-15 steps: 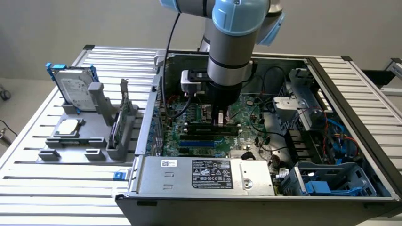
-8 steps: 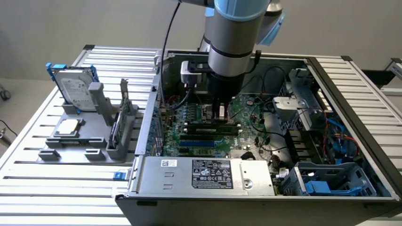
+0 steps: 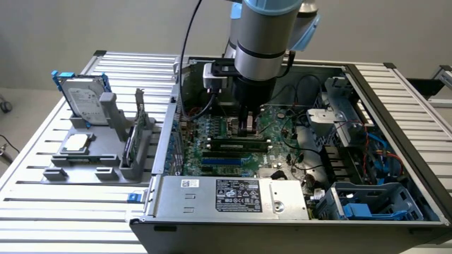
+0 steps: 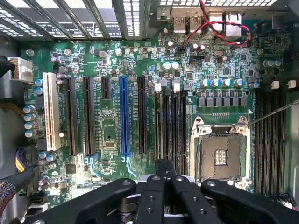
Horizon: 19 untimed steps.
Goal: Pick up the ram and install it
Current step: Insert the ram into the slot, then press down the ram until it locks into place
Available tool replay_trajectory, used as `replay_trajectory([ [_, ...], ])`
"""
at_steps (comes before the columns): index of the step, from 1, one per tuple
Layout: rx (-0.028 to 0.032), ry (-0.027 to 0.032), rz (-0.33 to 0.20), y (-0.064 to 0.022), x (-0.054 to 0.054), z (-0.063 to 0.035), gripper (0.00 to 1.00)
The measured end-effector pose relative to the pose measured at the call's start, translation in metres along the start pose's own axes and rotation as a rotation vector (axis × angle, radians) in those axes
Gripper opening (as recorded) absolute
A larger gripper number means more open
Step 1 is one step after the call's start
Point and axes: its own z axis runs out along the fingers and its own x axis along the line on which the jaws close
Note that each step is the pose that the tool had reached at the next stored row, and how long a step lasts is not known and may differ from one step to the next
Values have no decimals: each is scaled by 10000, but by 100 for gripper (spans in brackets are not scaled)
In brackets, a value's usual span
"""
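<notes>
Over the green motherboard (image 3: 233,140) inside the open computer case (image 3: 395,159), the gripper (image 3: 249,126) reaches down to the black memory slots.

Its black fingers (image 4: 164,186) stand pressed close together on the ram (image 3: 240,143), a long, flat stick lying in a slot, its long axis running toward the exterior view's left and right, parallel to the blue slot (image 3: 229,159) beside it. Just by the gripper sits the square, open, metal-framed processor socket (image 4: 219,156).
</notes>
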Motion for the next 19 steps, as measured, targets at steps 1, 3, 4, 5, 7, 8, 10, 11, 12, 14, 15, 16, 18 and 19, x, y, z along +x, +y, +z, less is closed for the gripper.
replay_trajectory([
  [1,-1,1,0,0,0,-1,11],
  [3,-1,1,0,0,0,-1,11],
  [4,-1,2,0,0,0,-2,11],
  [5,-1,2,0,0,0,-3,11],
  [7,-1,2,1,0,0,-3,11],
  [8,-1,1,0,0,0,-4,11],
  [10,-1,1,0,0,0,-4,11],
  [11,-1,1,0,0,0,-4,11],
  [12,-1,2,0,0,0,-4,11],
  [14,-1,2,0,0,0,-4,11],
  [15,-2,4,-1,1,0,-1,11],
  [16,-2,5,-1,2,0,4,11],
  [18,-1,2,0,16,-1,33,11],
  [19,0,2,0,27,-3,52,11],
])
